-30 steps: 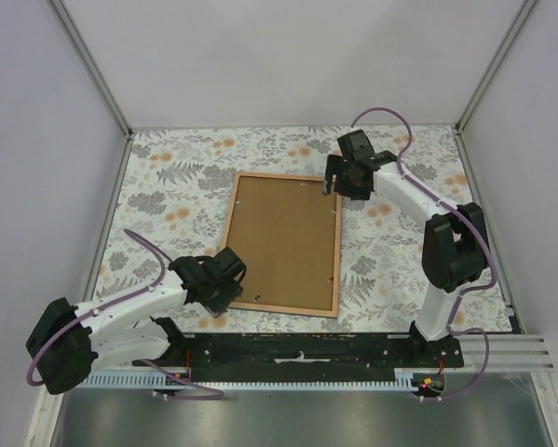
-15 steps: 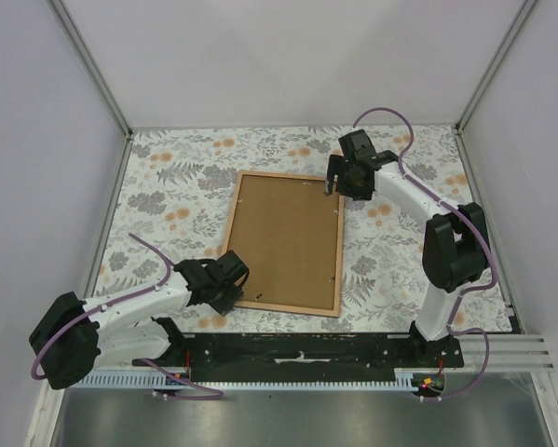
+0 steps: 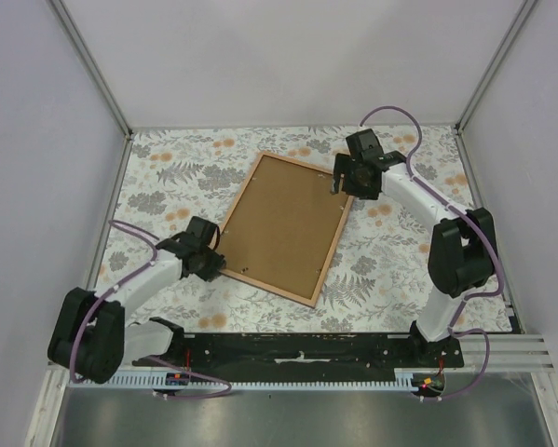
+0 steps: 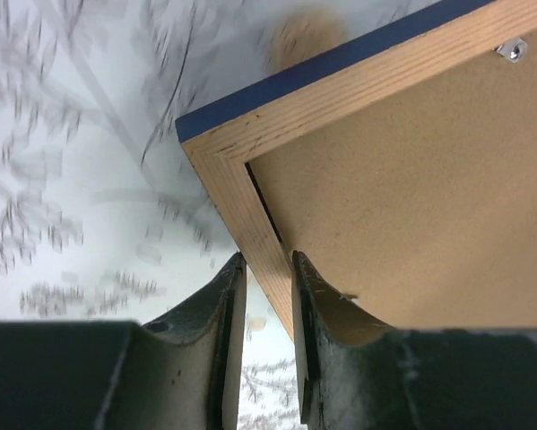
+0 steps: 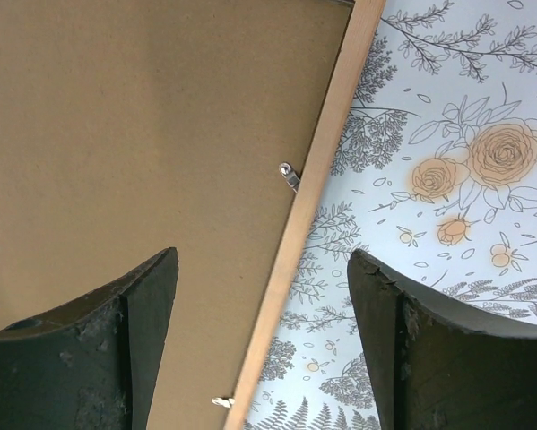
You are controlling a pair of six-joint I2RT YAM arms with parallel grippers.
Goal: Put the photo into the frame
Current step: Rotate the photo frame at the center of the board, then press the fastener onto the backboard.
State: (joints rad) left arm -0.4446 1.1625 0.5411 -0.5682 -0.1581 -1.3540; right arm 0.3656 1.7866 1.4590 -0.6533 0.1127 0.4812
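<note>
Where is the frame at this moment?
In the top view the frame lies tilted in the middle of the table; the left gripper pinches its near-left corner and the open right gripper hovers over its far-right corner.

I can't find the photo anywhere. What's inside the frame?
Only a brown backing board fills the frame, with small metal clips. Anything beneath the board is hidden.
</note>
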